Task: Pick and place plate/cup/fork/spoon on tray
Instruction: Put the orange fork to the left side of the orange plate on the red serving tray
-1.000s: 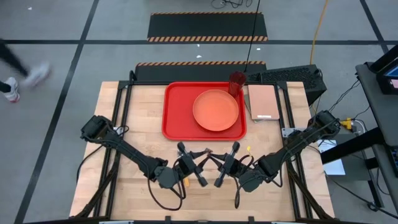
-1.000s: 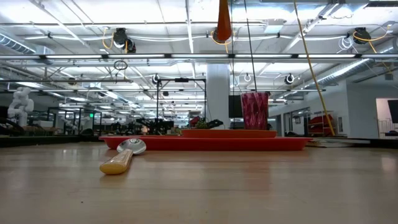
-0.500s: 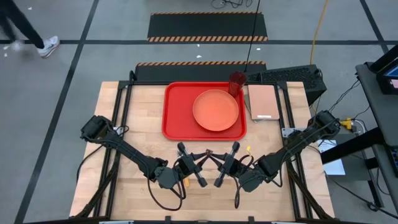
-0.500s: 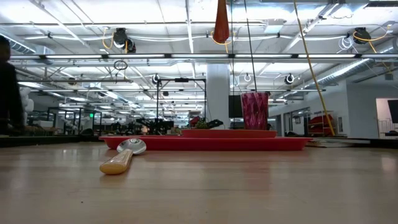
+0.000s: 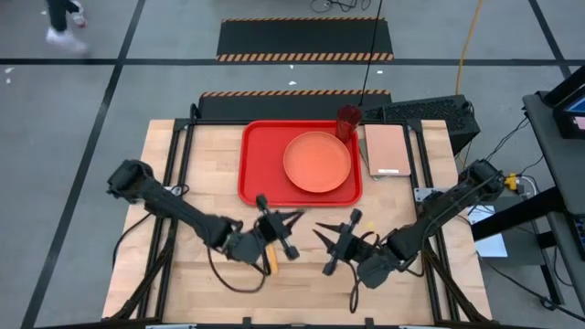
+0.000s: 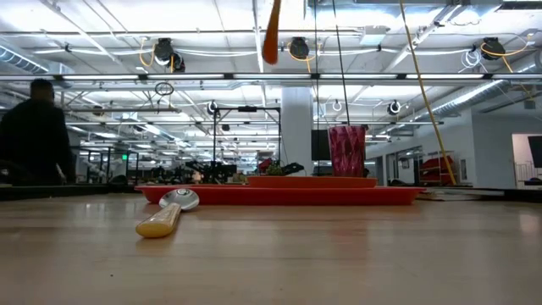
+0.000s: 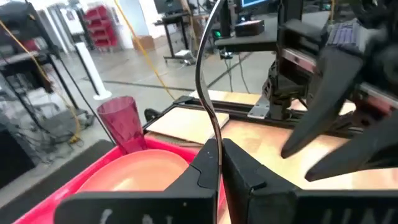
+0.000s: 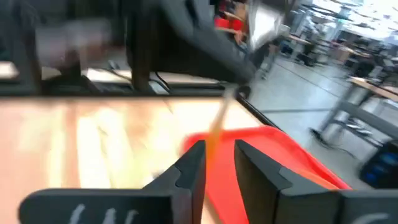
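The red tray (image 5: 256, 155) lies at the table's far middle with the orange plate (image 5: 317, 162) on it and the dark red cup (image 5: 348, 119) upright in its far right corner. The spoon (image 6: 165, 216) lies flat on the wood, its handle (image 5: 271, 260) showing beside my left arm. My left gripper (image 5: 299, 217) is shut on the fork (image 7: 202, 68) above the table, near of the tray. My right gripper (image 5: 320, 236) stands open just right of it and touches nothing. The fork's orange handle (image 6: 271, 34) hangs down. My left gripper pinches the fork between its two fingers where the metal neck (image 7: 214, 140) goes in between them. The fingers come about level from the table's left. The metal end rises past the fingers, the orange handle (image 8: 217, 130) hangs below, and the fork is clear of the table.
A tan-pink pad (image 5: 387, 149) lies right of the tray. A thin black cable hangs down beside the cup (image 6: 347, 150). Bare wood lies near of the tray on both sides of the arms. A person walks in the room beyond the table.
The two grippers, close together tip to tip a second ago, have drawn apart. My left gripper has gone toward the table's far edge with the fork, whose handle has shifted left in the low view. My right gripper has backed toward the right and near edge.
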### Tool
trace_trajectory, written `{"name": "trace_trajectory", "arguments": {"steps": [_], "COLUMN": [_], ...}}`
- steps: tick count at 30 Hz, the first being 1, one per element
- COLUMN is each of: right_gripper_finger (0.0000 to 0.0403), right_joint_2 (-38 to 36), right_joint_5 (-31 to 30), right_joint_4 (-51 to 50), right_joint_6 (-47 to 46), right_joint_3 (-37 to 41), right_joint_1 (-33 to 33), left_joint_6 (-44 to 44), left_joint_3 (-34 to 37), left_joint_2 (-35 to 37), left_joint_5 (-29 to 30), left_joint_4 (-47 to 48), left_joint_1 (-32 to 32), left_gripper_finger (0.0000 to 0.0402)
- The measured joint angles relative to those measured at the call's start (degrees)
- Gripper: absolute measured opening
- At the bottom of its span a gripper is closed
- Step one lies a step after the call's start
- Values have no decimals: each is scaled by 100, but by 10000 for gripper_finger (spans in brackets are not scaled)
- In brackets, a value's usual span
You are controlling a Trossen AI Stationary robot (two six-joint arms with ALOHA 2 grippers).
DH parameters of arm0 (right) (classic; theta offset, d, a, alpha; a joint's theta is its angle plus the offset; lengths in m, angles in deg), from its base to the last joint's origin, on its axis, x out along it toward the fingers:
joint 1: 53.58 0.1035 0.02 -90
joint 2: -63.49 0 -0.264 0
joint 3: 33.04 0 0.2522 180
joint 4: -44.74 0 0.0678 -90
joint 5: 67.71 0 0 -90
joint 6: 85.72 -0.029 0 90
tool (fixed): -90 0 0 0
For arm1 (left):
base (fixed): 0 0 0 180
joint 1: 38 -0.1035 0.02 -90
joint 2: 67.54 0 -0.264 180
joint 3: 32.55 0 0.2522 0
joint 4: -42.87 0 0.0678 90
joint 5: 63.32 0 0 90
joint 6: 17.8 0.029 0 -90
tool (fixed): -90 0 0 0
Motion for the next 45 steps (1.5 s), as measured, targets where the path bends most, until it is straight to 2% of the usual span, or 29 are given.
{"name": "trace_trajectory", "arguments": {"steps": [7,10,13,16,19,22,25,27,31,35,45], "right_gripper_finger": [91,88,87,87,86,86,86,86,86,86,86], "right_joint_2": [-213,-191,-202,-202,-202,-198,-198,-198,-198,-198,-198], "right_joint_5": [41,257,424,424,415,406,198,-17,-63,-36,292], "right_joint_4": [-1265,-1653,-1928,-2213,-2499,-2802,-2859,-2844,-2769,-2786,-2784], "right_joint_6": [-817,-1089,-1340,-1472,-1543,-1453,-1021,-702,-191,71,270], "right_joint_3": [1,3,3,3,3,3,3,4,4,3,5], "right_joint_1": [296,443,545,641,697,694,616,528,311,142,-61], "left_joint_6": [-1285,-1673,-1803,-1893,-2089,-2288,-2738,-3081,-3368,-3453,-3726], "left_joint_3": [-1,1,7,158,548,1144,1766,2093,2539,2732,3047], "left_joint_2": [735,753,732,664,656,697,699,673,651,653,655], "left_joint_5": [-1344,-1839,-2777,-3384,-3595,-4129,-4623,-4651,-4541,-4584,-4737], "left_joint_4": [2669,3219,3407,3154,2836,2081,946,468,193,-157,-351], "left_joint_1": [-903,-1486,-2116,-2698,-3189,-3626,-3941,-4049,-4222,-4442,-4714], "left_gripper_finger": [6,9,5,7,11,6,6,11,6,10,9]}}
